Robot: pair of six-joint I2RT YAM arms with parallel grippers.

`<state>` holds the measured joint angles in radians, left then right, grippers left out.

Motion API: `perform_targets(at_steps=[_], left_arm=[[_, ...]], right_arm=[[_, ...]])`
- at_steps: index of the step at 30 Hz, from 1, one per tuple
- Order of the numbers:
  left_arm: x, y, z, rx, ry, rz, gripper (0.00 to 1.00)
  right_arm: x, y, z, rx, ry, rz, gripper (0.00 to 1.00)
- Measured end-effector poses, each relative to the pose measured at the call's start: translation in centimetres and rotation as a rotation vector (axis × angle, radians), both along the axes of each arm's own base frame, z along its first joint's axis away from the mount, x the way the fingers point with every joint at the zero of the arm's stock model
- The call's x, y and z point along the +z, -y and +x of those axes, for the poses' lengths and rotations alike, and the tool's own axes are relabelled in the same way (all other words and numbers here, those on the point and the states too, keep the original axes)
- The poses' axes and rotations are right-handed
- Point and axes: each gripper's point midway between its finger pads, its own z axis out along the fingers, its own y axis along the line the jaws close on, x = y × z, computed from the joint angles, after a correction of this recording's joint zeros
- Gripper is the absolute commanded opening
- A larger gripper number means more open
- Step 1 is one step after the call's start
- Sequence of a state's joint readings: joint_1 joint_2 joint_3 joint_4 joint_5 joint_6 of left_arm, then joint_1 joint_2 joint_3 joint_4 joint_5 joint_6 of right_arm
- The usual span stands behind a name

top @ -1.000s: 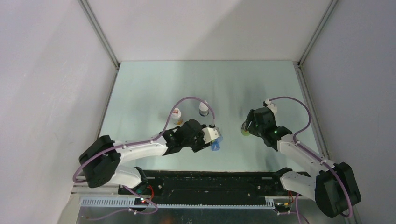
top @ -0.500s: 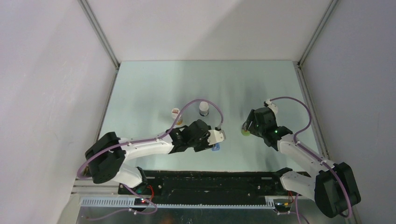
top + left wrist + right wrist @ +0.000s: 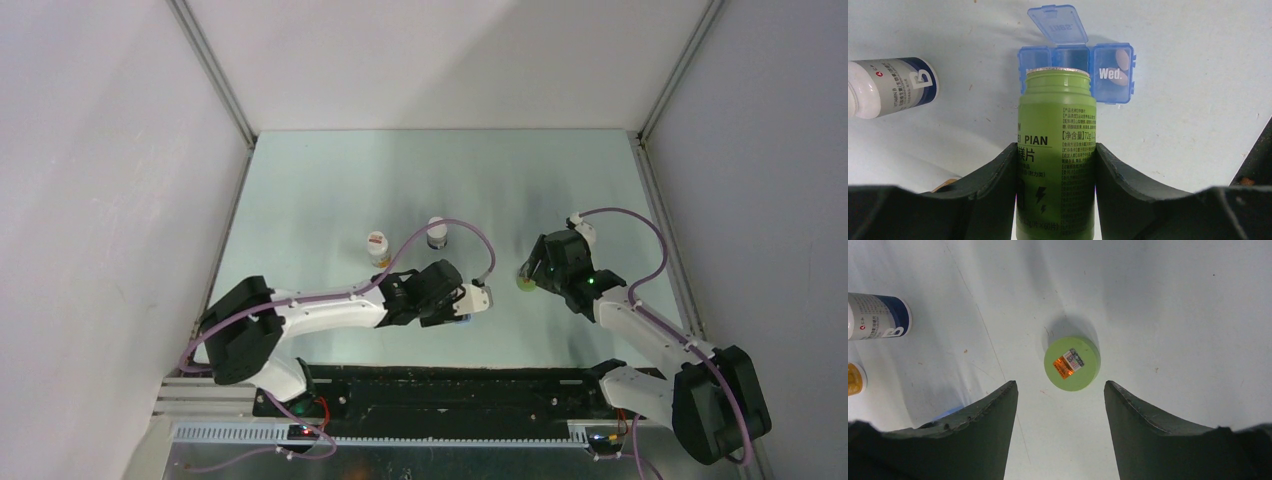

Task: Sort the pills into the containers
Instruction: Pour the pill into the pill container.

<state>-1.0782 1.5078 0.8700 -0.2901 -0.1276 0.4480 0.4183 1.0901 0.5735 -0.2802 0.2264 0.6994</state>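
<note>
Left gripper (image 3: 472,300) hangs low over the blue pill box (image 3: 462,320), which is almost hidden under it. My right gripper (image 3: 528,272) is above a green cap (image 3: 523,285). Two white-capped bottles (image 3: 377,243) stand behind, apart from both.

From the left wrist, this gripper is clamped on the uncapped green bottle (image 3: 1057,115). Its mouth points at the middle compartment (image 3: 1070,55), whose lid (image 3: 1058,24) is raised. The "Wed." compartment (image 3: 1113,75) is closed and shows two pale oval pills (image 3: 1122,57). The mouth looks as wide as the compartment. If I tip fast, I think many pills may come at once and roll on the counter (image 3: 1198,100). A vitamin B bottle (image 3: 893,86) is at the left, not in the way.

From the right wrist, the right gripper is spread, holding nothing, with the cap lying free below it.
</note>
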Motion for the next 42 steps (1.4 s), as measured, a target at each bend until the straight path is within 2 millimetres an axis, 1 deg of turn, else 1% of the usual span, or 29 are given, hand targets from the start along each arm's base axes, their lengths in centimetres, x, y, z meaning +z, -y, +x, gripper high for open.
perform_targets(at_steps=[7, 13, 20, 24, 29, 42], left_arm=[[0.32, -0.05, -0.09, -0.007, 0.011, 0.043, 0.0], [0.84, 0.34, 0.19, -0.014, 0.028, 0.067, 0.0], [0.38, 0.02, -0.08, -0.019, 0.021, 0.124, 0.0], [0.45, 0.31, -0.23, -0.026, 0.024, 0.148, 0.0], [0.77, 0.52, -0.37, -0.032, 0.03, 0.156, 0.0], [0.62, 0.45, -0.29, -0.027, 0.034, 0.162, 0.0]], right_arm=[[-0.33, 0.05, -0.02, -0.004, -0.014, 0.003, 0.67], [-0.34, 0.01, -0.03, -0.002, -0.016, 0.009, 0.67], [-0.37, -0.03, -0.03, 0.0, -0.02, 0.018, 0.67], [-0.47, -0.07, -0.06, 0.002, -0.026, 0.022, 0.67], [-0.54, -0.24, -0.13, 0.008, -0.032, 0.031, 0.66], [-0.62, -0.51, -0.3, 0.02, -0.04, 0.044, 0.66]])
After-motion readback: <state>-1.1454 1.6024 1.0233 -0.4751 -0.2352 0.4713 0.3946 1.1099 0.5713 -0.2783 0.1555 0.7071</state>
